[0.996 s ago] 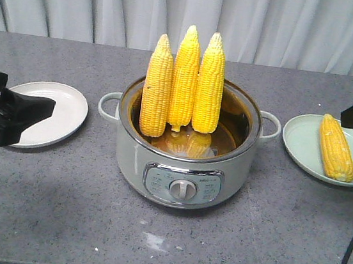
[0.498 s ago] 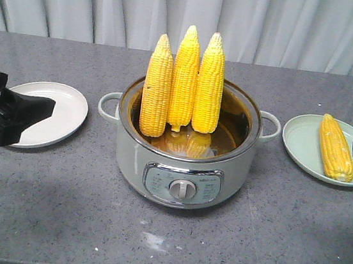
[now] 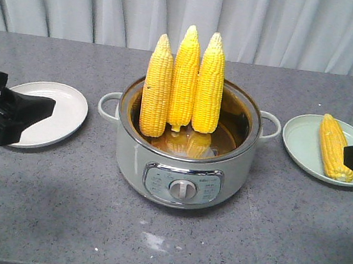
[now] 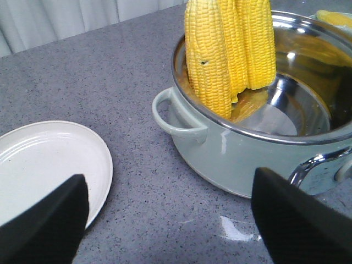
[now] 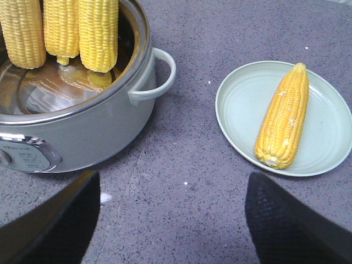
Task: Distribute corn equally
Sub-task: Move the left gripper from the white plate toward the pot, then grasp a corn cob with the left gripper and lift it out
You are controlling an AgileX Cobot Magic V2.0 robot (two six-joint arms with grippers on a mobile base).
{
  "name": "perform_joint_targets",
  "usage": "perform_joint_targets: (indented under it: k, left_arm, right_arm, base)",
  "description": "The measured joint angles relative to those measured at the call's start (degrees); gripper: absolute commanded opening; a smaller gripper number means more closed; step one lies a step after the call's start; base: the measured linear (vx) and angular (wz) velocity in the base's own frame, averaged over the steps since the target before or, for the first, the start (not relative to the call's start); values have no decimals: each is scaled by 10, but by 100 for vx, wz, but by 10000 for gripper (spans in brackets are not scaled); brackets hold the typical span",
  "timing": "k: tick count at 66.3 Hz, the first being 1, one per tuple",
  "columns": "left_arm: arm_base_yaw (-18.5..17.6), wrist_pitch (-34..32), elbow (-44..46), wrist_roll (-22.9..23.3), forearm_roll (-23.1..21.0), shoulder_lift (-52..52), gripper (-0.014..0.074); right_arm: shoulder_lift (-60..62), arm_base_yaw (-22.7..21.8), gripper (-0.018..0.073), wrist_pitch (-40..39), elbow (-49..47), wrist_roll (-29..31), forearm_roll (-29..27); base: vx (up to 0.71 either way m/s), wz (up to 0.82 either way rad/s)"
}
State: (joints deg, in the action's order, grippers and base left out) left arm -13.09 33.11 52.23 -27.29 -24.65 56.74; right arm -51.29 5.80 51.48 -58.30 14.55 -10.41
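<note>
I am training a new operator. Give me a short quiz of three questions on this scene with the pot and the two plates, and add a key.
1. How many cobs stand in the pot?
2. True or false: the white plate holds a cob.
3. The lone cob on the green plate lies: A flat, B upright, C half off the rim.
Key: 1 three; 2 false; 3 A.

Left gripper (image 4: 169, 179) — black, textured fingers (image 4: 47, 225)
</note>
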Motion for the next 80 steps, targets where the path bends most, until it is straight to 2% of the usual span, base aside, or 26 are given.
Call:
perform_joint_targets:
  k: [7, 17, 23, 32, 41, 48, 71, 80]
  left_arm:
    - [0, -3, 0, 0, -10, 1, 587]
    - [-2, -15, 0, -7, -55, 22, 587]
    - [-2, -15, 8, -29, -89, 51, 587]
    - [-2, 20, 57, -74, -136, 106, 587]
    - [-3, 28, 112, -110, -168, 159, 587]
    - [-3, 30, 152, -131, -182, 202, 587]
    - [-5, 74, 280, -148, -193, 340, 587]
    - [-19, 79, 320, -154, -197, 379, 587]
  right_arm:
    - [0, 0, 524, 0, 0, -1, -4]
    - [0, 0, 524, 0, 0, -1, -5]
    - [0, 0, 524, 0, 0, -1, -5]
    - [0, 0, 524, 0, 0, -2, -5]
    - [0, 0, 524, 0, 0, -2, -5]
    - [0, 0, 524, 0, 0, -2, -5]
    - [0, 0, 524, 0, 0, -2, -5]
    - [0, 0, 524, 0, 0, -2, -5]
  base:
    - [0, 0]
    - [0, 0]
    - [0, 0]
    - [0, 0]
    - [0, 0]
    - [0, 0]
    - [0, 0]
    - [0, 0]
